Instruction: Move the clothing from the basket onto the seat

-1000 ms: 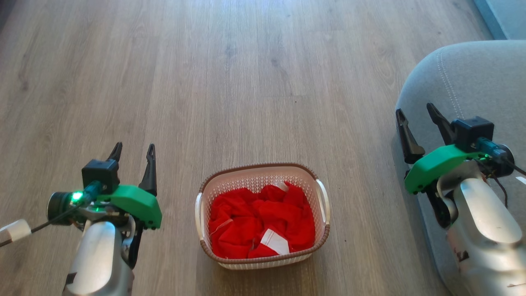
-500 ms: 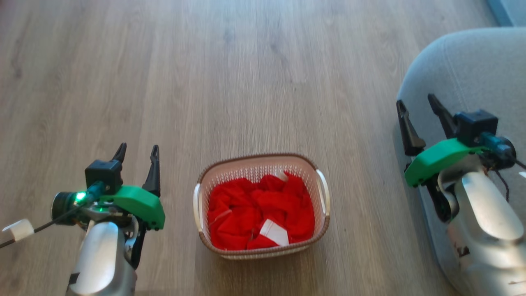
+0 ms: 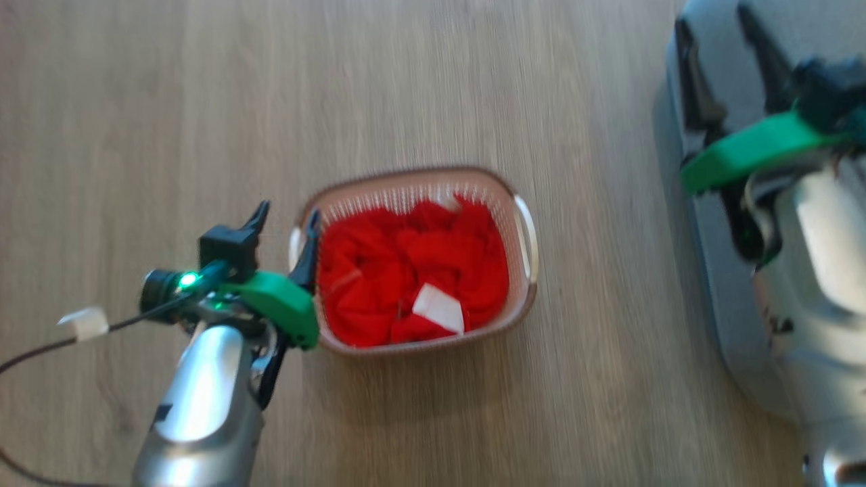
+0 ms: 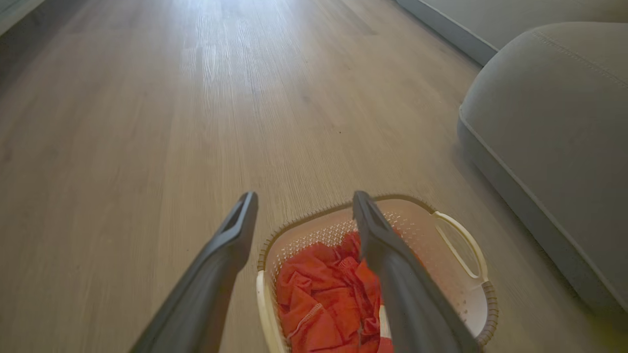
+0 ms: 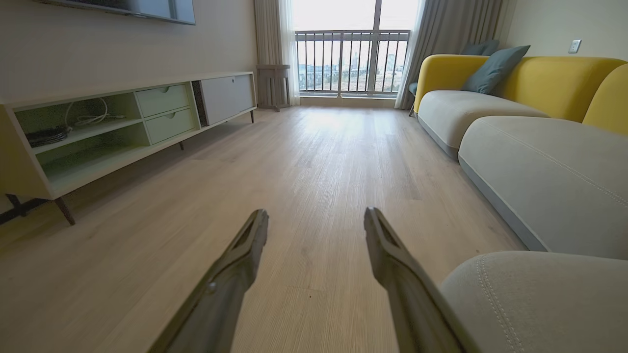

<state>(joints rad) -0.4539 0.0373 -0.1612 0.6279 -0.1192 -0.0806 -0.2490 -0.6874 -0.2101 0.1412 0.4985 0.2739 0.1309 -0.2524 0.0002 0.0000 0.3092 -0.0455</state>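
The cream basket (image 3: pixel 524 233) with a brown rim stands on the wood floor, holding the crumpled red clothing (image 3: pixel 406 264) with a white patch. My left gripper (image 3: pixel 287 215) is open above the basket's left rim, one finger over the rim and the other outside it. In the left wrist view the left gripper (image 4: pixel 304 198) points past the basket (image 4: pixel 473 245), the clothing (image 4: pixel 319 294) below its right finger. My right gripper (image 3: pixel 714 27) is open over the corner of the grey seat (image 3: pixel 707 270). The right wrist view shows that gripper (image 5: pixel 316 213) beside the seat (image 5: pixel 539 299).
More grey cushions (image 5: pixel 539 162) with yellow backs (image 5: pixel 554 73) run along the right. A low cabinet (image 5: pixel 122 127) lines the left wall, and a balcony window (image 5: pixel 351 59) is far ahead. Wood floor (image 3: pixel 203 101) surrounds the basket.
The head camera has tipped down, shifting the whole picture. My left gripper has moved right, from well left of the basket to over its left rim. Both grippers stay open.
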